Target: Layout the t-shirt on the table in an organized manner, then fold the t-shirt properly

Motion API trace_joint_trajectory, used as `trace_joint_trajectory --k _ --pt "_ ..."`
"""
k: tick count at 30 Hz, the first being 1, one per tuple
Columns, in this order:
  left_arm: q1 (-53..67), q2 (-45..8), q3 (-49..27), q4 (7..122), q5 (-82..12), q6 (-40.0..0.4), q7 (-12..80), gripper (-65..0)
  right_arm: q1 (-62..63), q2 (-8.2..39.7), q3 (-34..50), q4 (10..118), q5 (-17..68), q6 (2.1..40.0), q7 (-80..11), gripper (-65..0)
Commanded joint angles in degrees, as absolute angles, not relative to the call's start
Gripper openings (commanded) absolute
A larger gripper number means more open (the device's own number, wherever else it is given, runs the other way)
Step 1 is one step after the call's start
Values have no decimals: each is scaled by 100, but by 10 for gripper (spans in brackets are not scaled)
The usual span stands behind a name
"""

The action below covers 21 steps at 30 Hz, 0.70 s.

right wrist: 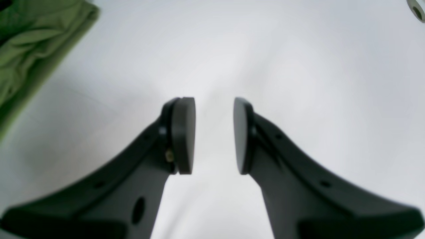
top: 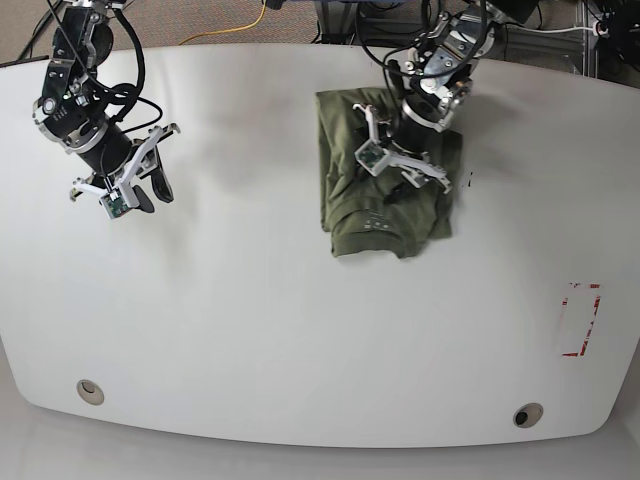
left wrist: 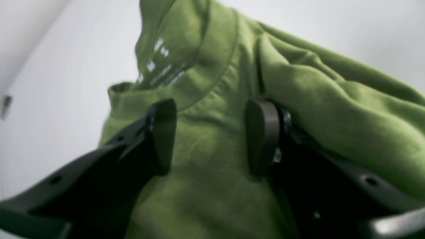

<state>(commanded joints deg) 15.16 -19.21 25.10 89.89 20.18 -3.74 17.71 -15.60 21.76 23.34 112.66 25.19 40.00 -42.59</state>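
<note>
The olive-green t-shirt lies bunched and partly folded on the white table, at the far middle. My left gripper hangs over the shirt's right part. In the left wrist view it is open, and wrinkled shirt fabric fills the gap just below the collar and its printed label. Whether the fingers touch the cloth is unclear. My right gripper hovers over bare table at the far left, open and empty, with a shirt edge at its upper left.
A red tape rectangle marks the table at the right. Round grommet holes sit near the front edge, one at the left and one at the right. A grommet also shows in the right wrist view. Cables run behind the far edge.
</note>
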Motion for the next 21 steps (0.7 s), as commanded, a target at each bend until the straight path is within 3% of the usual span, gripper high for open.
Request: trace_joint_trajectory --k 10,21 --pt "1780 -3134 1191 8804 1385 -1138 1156 -332 -1640 2176 2334 11301 2527 4000 -4549 -461" --pt "1771 -3829 -426 7688 1323 -2220 136 -332 -1684 2026 2369 11451 2527 4000 -4585 -461"
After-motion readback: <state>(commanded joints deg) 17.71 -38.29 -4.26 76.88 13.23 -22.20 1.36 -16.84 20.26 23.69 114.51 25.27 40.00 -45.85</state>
